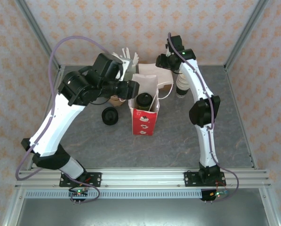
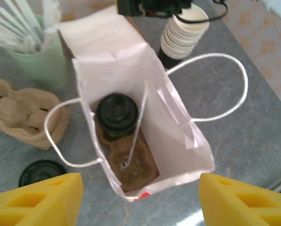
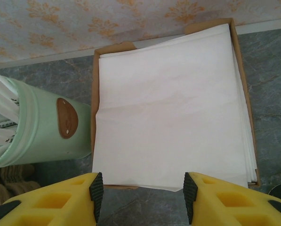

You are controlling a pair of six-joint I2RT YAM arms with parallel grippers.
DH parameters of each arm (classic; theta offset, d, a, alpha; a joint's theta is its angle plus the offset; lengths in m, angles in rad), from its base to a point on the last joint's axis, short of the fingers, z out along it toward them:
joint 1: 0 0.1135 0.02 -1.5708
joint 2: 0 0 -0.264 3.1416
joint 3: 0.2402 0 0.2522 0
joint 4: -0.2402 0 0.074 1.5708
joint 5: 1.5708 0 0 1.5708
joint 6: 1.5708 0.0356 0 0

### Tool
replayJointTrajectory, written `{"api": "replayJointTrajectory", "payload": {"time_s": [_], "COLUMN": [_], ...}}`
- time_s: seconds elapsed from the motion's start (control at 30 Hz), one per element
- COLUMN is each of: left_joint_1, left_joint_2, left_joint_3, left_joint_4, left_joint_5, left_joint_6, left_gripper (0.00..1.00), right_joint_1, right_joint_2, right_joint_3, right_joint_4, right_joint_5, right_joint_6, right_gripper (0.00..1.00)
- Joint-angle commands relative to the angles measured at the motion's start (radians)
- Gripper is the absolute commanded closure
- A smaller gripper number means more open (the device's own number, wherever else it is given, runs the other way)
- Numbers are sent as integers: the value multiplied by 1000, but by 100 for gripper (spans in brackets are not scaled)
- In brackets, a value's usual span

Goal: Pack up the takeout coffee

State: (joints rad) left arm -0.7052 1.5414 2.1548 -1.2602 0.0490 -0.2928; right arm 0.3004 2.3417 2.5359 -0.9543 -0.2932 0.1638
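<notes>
Inside the bag [image 2: 113, 52] — takeout coffee [image 2: 116, 114], lid up

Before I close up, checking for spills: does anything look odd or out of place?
No spill shows. The takeout coffee stands upright, lid on, inside the bag. A loose black lid lies alone on the table, left of the bag.

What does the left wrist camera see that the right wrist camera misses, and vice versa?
Left wrist: the open bag with the takeout coffee standing inside, a stack of lidless cups and a loose black lid. Right wrist: the whole stack of white sheets, only partly in the left view, in a cardboard tray. Both: the mint cup of white sticks and grey table.
</notes>
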Motion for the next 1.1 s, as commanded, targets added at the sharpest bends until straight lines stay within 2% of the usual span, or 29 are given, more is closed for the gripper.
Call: {"api": "replayJointTrajectory", "payload": {"time_s": [0.0,0.2,0.53,0.77,1.07], "left_joint_1": [11,27,28,27,27], "left_joint_2": [-85,-185,-393,-438,-444], "left_joint_3": [-140,-329,-653,-696,-738], "left_joint_4": [144,255,389,347,380], "left_joint_5": [-132,-220,-265,-330,-306], "left_joint_6": [-31,-44,-43,-11,1], "left_gripper": [33,33,33,33,33], "right_joint_1": [12,21,58,83,87], "right_joint_2": [-2,0,43,99,198], "right_joint_3": [53,82,78,73,105], "right_joint_4": [-15,-61,-110,-64,10], "right_joint_5": [54,73,85,129,213], "right_joint_6": [5,23,26,31,32], "right_gripper": [49,50,53,53,52]}}
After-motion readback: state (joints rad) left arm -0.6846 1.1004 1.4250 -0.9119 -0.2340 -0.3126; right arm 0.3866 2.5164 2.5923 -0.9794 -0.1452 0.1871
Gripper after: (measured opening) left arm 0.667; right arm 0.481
